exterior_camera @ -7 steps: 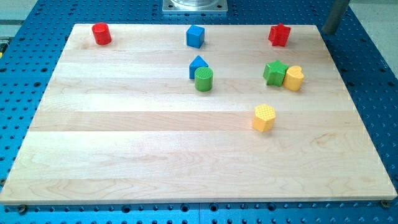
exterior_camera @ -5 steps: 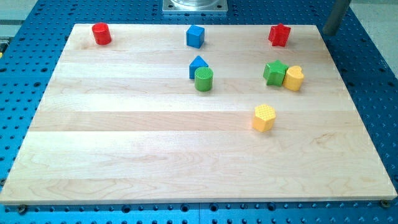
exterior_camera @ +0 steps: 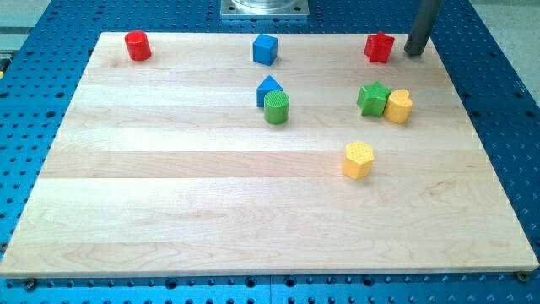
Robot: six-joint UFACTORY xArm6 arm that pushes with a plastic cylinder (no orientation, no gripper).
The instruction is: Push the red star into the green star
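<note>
The red star (exterior_camera: 379, 47) sits near the board's top edge at the view's upper right. The green star (exterior_camera: 372, 99) lies below it, touching a yellow heart-like block (exterior_camera: 398, 106) on its right. My tip (exterior_camera: 413, 51) is on the board just right of the red star, a small gap apart from it and above the green star.
A red cylinder (exterior_camera: 137, 46) is at the upper left. A blue cube (exterior_camera: 265, 49) is at the top middle. A blue triangular block (exterior_camera: 267, 87) touches a green cylinder (exterior_camera: 276, 108). A yellow hexagonal block (exterior_camera: 358, 160) lies below the green star.
My tip has moved left and slightly down, from off the board's upper right corner to just right of the red star. No block has moved.
</note>
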